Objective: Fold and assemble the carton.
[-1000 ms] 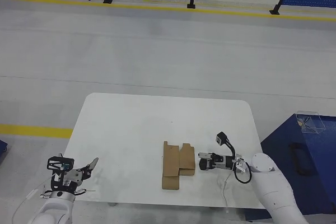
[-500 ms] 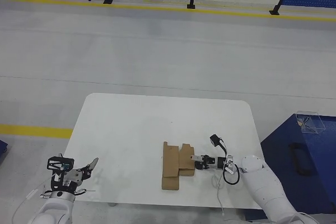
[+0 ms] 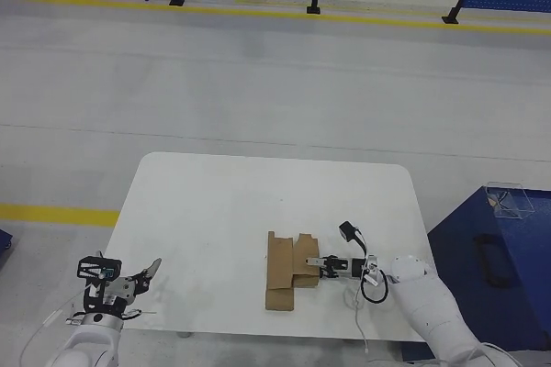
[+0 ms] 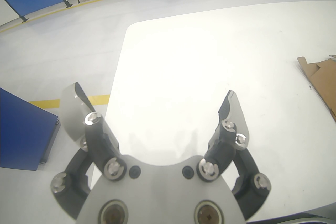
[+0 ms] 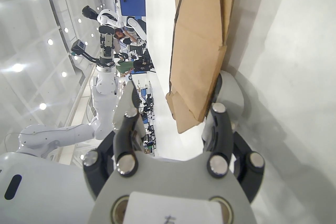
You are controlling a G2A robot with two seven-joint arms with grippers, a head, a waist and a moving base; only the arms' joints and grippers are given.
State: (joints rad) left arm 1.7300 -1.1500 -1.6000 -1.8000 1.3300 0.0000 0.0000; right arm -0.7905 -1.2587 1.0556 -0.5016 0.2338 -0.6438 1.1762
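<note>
Right claw [image 5: 176,96] apart, straddling carton [image 5: 197,38] edge (perhaps touching); left claw [image 4: 155,101] apart.

The left arm [image 3: 92,349] and right arm [image 3: 432,312] are covered in rounded white shells, and a black cable [image 3: 376,293] is looped at the right wrist. The left gripper [image 4: 153,89] and right gripper [image 5: 178,86] are built of grey plates, black links, silver screws and ribbed black pads.
</note>
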